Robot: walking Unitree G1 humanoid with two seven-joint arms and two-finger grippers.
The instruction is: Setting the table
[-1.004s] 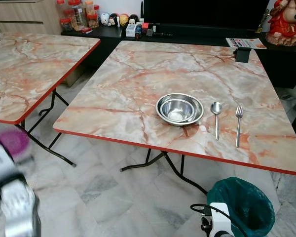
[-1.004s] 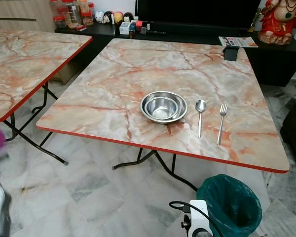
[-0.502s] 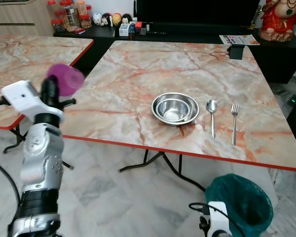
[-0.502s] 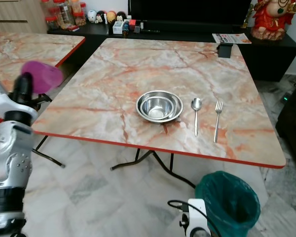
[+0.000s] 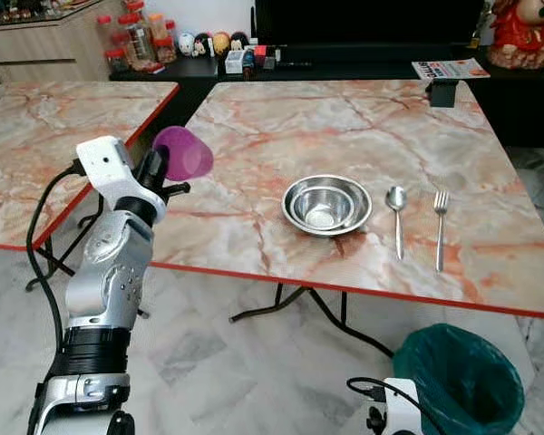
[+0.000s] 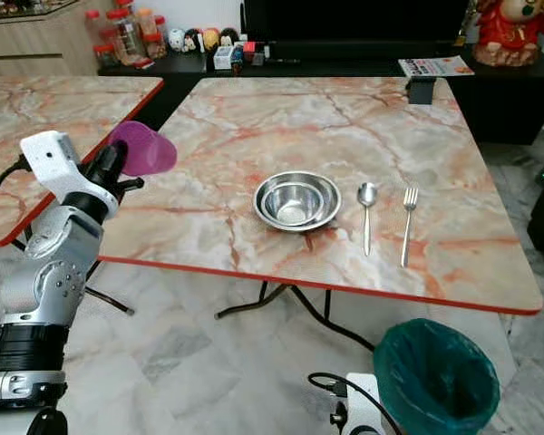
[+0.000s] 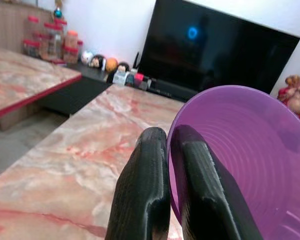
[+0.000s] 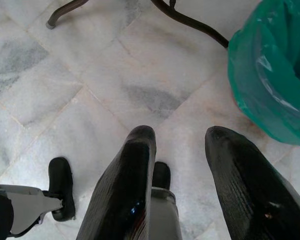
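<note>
— what am i looking at on your feed?

— my left pincer [image 7: 167,150], raised at the near left corner of the marble counter [image 5: 254,136], fingers pinched on the rim of a purple cup [image 5: 183,153]. the cup is tipped on its side, mouth toward the camera on my wrist, held in the air just over the counter's left edge.

— changed from a moment ago?

— yes. half a second back the arm was lower and further left, the cup short of the counter; a second back it was a blur at the frame's bottom corner. it has come up and in.

— and the setting?

— a steel bowl [image 5: 327,205] sits near the front edge, with a spoon [image 5: 397,217] just beside it on the right, then a fork [image 5: 440,228]. all three unmoved.

— your other arm?

— my right pincer [image 8: 182,165] hangs with fingers apart over the tiled floor [image 8: 90,85], beside a green bin [image 8: 272,70].
</note>
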